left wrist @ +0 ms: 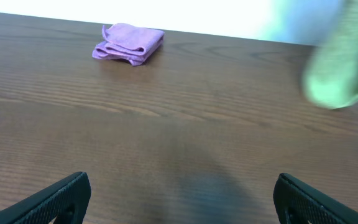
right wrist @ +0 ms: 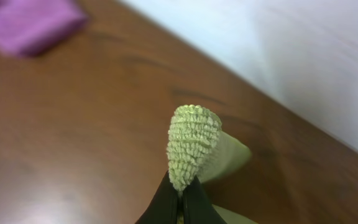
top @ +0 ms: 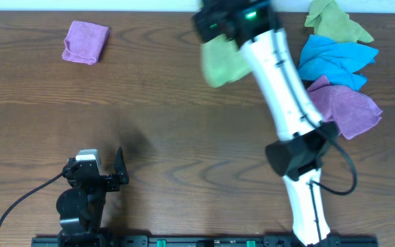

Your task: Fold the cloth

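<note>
This looks like a robotics lab or test bench rather than a home. 2 robot arms, a white right arm (top: 286, 89) and a black left arm (top: 81, 195), are mounted on a black rail (top: 204, 241) along the near edge of a bare wood-grain table (top: 149, 116), with a loose cable (top: 19, 202) trailing from the left arm. Cloths are laid out as work samples: a folded purple cloth (top: 86, 42) on one side and a pile of cloths (top: 340, 65) in green, blue and purple on the other. A plain pale wall (right wrist: 303, 68) stands behind the table.
</note>
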`<action>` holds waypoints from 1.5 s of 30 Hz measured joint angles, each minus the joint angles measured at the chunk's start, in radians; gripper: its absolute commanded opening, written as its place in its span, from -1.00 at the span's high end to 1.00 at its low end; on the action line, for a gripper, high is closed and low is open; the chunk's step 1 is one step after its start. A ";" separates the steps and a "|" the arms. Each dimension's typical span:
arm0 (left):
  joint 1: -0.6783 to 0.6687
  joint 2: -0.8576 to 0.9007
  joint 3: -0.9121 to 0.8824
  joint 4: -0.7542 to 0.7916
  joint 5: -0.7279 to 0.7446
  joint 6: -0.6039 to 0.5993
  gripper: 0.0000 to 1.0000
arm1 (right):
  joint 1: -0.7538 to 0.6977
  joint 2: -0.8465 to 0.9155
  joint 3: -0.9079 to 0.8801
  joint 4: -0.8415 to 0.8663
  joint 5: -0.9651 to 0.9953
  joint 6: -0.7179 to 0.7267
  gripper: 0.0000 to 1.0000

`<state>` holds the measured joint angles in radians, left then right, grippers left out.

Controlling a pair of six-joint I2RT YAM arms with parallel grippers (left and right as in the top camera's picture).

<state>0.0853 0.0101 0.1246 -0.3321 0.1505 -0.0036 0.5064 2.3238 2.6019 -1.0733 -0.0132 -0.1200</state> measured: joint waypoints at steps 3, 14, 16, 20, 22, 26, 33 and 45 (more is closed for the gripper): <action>0.000 0.000 0.000 0.000 0.000 0.000 -0.91 | 0.075 -0.002 0.000 0.003 -0.009 0.000 0.97; 0.000 0.000 0.000 0.000 0.000 0.000 -0.91 | -0.220 0.004 0.000 -0.187 0.001 0.133 -0.99; 0.000 0.000 0.000 0.000 0.000 0.000 -0.91 | -0.287 0.046 -0.001 -0.202 -0.037 0.168 -0.98; 0.000 0.000 0.000 0.000 0.000 0.000 -0.91 | -0.351 0.131 -0.016 -0.232 -0.134 0.205 -0.98; 0.000 0.000 0.000 0.000 0.000 0.000 -0.91 | -0.338 0.148 -0.025 -0.271 -0.162 0.183 -0.98; 0.000 0.000 0.000 0.000 0.000 0.000 -0.91 | -0.254 0.148 -0.025 -0.343 -0.186 0.083 -0.99; 0.000 0.000 0.000 0.000 0.000 0.000 -0.91 | -0.038 0.156 -0.025 -0.281 -0.175 -0.063 -0.82; 0.000 0.000 0.000 0.000 0.000 0.000 -0.91 | -0.013 0.365 -0.029 -0.044 -0.110 -0.116 -0.33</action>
<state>0.0853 0.0101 0.1246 -0.3321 0.1505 -0.0036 0.4931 2.6888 2.5732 -1.1175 -0.1230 -0.2356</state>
